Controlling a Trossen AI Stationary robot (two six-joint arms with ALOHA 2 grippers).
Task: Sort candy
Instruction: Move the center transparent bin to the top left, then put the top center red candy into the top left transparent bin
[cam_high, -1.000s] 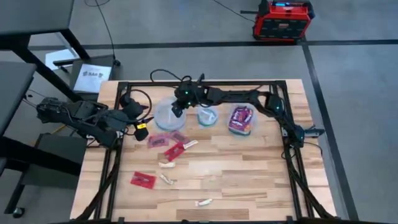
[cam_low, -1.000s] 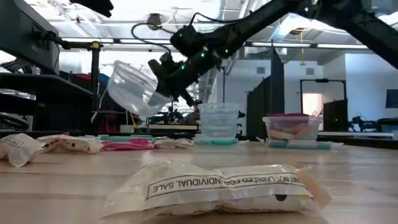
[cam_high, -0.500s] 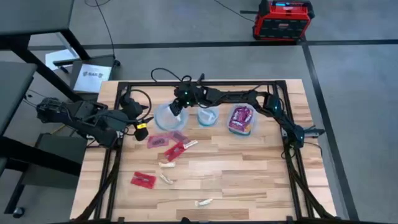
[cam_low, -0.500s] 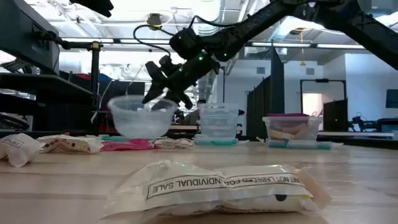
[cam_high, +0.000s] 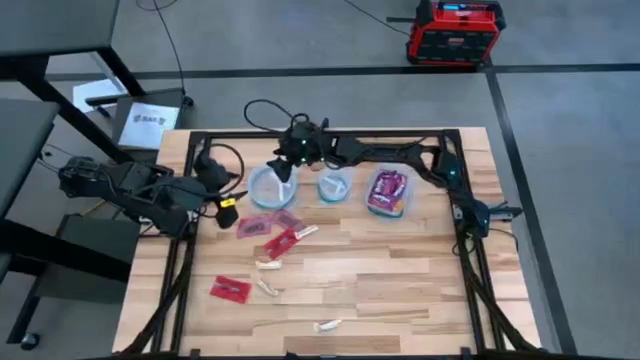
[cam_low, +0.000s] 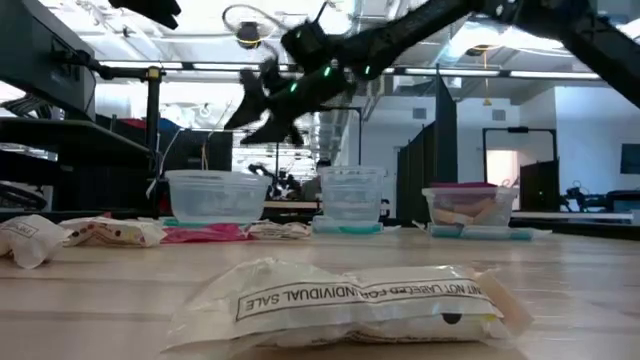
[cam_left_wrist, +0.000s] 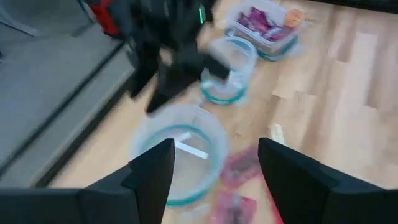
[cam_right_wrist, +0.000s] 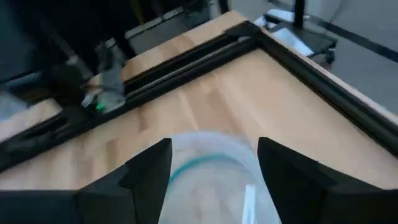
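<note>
Nearest in the low view, a cream candy packet (cam_low: 345, 300) printed with black lettering lies flat on the wooden table (cam_high: 400, 280). From above, more candy is scattered over the table's left half: a white stick (cam_high: 327, 325) near the front edge, a red packet (cam_high: 230, 289) on the left, two small cream pieces (cam_high: 267, 275) beyond it, then a cluster of red and pink packets (cam_high: 272, 232) with a white stick (cam_high: 306, 231) just in front of the containers. Three clear blue-rimmed containers stand in a row toward the back: a large round one (cam_high: 272, 186) holding nothing, a smaller one (cam_high: 334, 186), and one (cam_high: 388, 192) filled with purple and red candy. The right claw (cam_high: 284, 166) hangs above the round container's far rim, fingers spread wide and holding nothing. The left claw (cam_high: 228, 207) waits at the table's left edge, released and also holding nothing.
</note>
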